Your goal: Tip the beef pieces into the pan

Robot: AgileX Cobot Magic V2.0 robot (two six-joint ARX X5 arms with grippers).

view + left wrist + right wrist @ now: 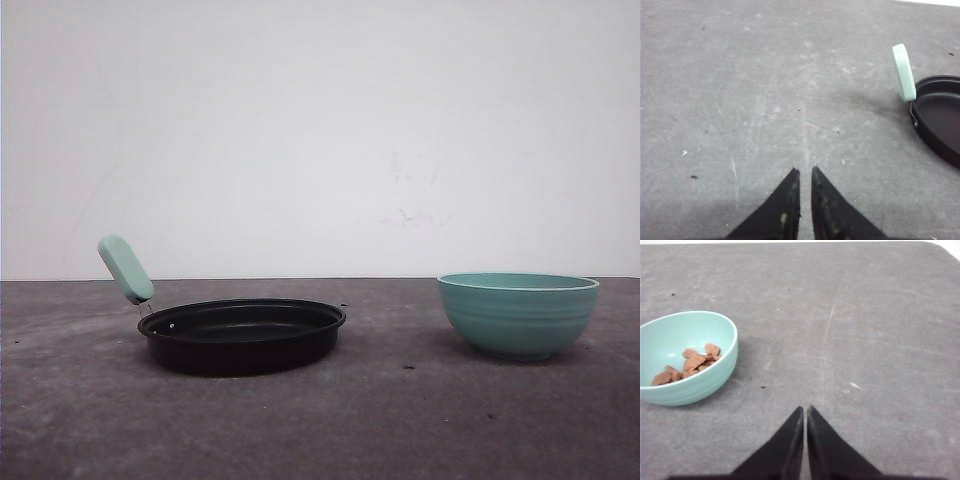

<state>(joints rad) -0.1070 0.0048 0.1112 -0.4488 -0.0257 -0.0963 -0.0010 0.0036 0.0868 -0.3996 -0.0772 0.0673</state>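
On the surface, the pan sits toward the left and the bowl toward the right, well apart, with bare surface between them. The pan's handle rises from its left edge and tilts outward to the left. The beef pieces lie in a low heap inside the bowl, on its bottom. The left pincer hangs over bare surface beside the handle end of the pan. The right pincer hangs over bare surface beside the bowl, apart from it.
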